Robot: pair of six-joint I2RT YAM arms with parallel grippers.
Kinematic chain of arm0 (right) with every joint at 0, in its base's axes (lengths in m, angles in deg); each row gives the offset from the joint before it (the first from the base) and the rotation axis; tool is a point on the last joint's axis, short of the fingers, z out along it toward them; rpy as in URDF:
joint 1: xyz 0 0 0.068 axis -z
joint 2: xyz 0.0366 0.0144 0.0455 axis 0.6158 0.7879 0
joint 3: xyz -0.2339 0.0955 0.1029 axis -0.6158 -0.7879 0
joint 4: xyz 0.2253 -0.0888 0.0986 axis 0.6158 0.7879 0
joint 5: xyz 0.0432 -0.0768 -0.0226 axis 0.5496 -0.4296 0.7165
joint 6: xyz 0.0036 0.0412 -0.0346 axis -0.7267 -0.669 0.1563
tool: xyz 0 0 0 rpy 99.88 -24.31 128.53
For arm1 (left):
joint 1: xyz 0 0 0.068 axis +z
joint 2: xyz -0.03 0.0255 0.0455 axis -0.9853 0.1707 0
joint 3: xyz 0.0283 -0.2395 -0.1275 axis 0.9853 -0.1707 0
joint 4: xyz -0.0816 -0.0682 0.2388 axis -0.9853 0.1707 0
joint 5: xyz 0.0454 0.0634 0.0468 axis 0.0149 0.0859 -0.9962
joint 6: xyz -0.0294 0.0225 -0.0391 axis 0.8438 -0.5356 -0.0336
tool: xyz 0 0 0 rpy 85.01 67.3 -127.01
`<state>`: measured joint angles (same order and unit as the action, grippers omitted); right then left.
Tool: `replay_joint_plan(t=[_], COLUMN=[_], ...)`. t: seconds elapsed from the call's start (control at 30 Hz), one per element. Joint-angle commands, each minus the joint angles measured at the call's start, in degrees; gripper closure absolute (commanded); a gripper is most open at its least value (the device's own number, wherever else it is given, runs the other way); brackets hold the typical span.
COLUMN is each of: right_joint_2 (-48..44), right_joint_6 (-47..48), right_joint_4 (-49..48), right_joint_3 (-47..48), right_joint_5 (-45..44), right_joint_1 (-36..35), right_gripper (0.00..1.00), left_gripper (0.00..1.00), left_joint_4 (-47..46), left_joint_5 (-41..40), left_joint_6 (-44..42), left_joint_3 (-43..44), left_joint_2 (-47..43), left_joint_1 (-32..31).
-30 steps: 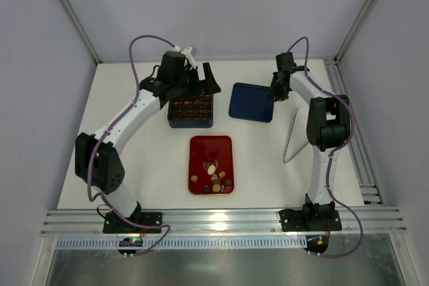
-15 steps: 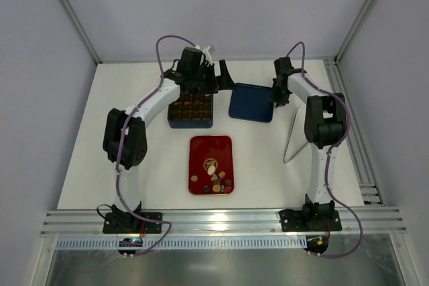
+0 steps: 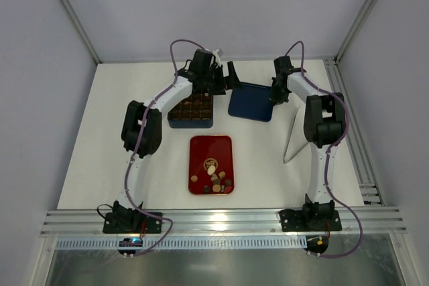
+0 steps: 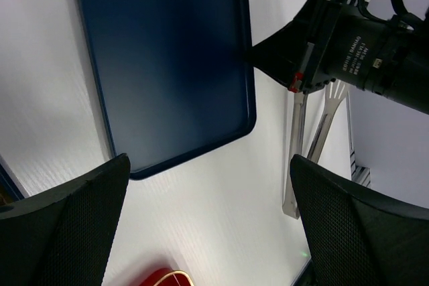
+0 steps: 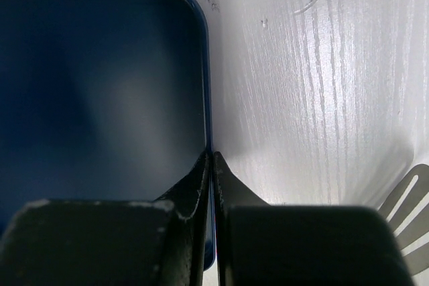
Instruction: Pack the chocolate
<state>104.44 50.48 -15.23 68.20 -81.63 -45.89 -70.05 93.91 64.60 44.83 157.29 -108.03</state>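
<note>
Overhead, one box (image 3: pixel 191 118), one red tray (image 3: pixel 201 145), one lid (image 3: pixel 251 102). About nine loose chocolates (image 3: pixel 216 179) sit on the tray, well behind both tools, toward the bases. Both arms stretch far out, and the lid lies between the left tool (image 3: pixel 225 78) and the right tool (image 3: pixel 274 96).

Left wrist: the left tool is spread wide, hovering over the lid.

Right wrist: the right tool is clamped on the lid's rim.
</note>
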Motion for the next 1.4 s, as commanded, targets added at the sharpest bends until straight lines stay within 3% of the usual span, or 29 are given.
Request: replay_joint_plan(t=[0.0,0.27,0.57,0.97,1.37], right_joint_2=[-2.11,-8.01,-14.78,-19.0,-19.53], right_joint_6=[1.07,1.24,1.59,-0.43,-2.98], right_joint_4=[-0.09,-0.27,-0.62,-3.34,-5.98], right_joint_3=[-0.18,-1.5,-4.75,-9.32,-11.43], right_joint_5=[0.89,2.47,6.51,15.21,20.66], right_joint_1=[-0.12,1.29,2.78,5.24,5.42], right_gripper=[0.96,0.96,0.96,0.96,0.96], left_gripper=[0.01,0.04,0.05,0.06,0.18], left_joint_4=[0.36,3.26,4.4,1.33,-6.5], left_joint_5=[-0.11,-5.29,-5.56,0.06,6.3], left_joint_6=[0.6,0.34,1.48,5.52,12.82], left_joint_3=[4.17,7.34,10.59,11.83,7.26], left_joint_2=[2.09,5.43,9.3,12.11,10.27], left_joint_1=[0.0,0.0,0.08,0.08,0.0])
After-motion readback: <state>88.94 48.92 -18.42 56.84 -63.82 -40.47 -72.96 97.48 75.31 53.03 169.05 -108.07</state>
